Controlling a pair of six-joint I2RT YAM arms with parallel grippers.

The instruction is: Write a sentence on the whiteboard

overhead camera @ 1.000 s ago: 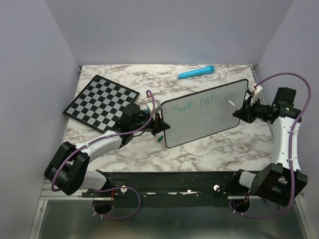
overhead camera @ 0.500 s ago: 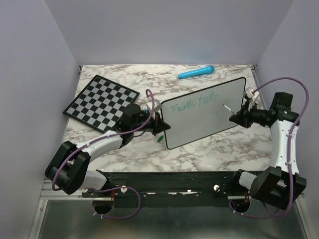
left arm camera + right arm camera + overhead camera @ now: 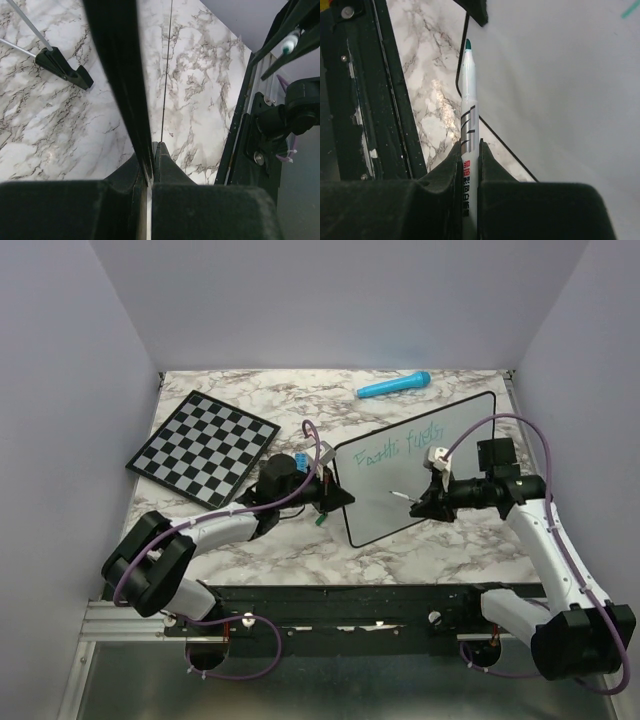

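The whiteboard [image 3: 372, 512] is held slanted over the marble table, with one teal line of the sentence [image 3: 400, 446] along its upper part, reading roughly "Faith fuels". My left gripper [image 3: 337, 497] is shut on the board's left edge; in the left wrist view the black frame [image 3: 120, 75] runs between the jaws of the left gripper [image 3: 151, 159]. My right gripper [image 3: 423, 504] hovers over the board's lower middle, shut on a white marker [image 3: 468, 112]. The marker's teal tip [image 3: 468, 45] points at the board's left edge, over the white surface [image 3: 560, 90].
A black-and-white chessboard [image 3: 203, 445] lies at the back left. A light-blue cylindrical object [image 3: 393, 386] rests near the back wall. A small green cap [image 3: 320, 521] lies by the board's left corner. The black base rail [image 3: 350, 598] runs along the near edge.
My right arm has swung left from the board's right edge to over its lower middle, carrying the marker. The board has turned steeper and my left gripper has shifted slightly right with it.
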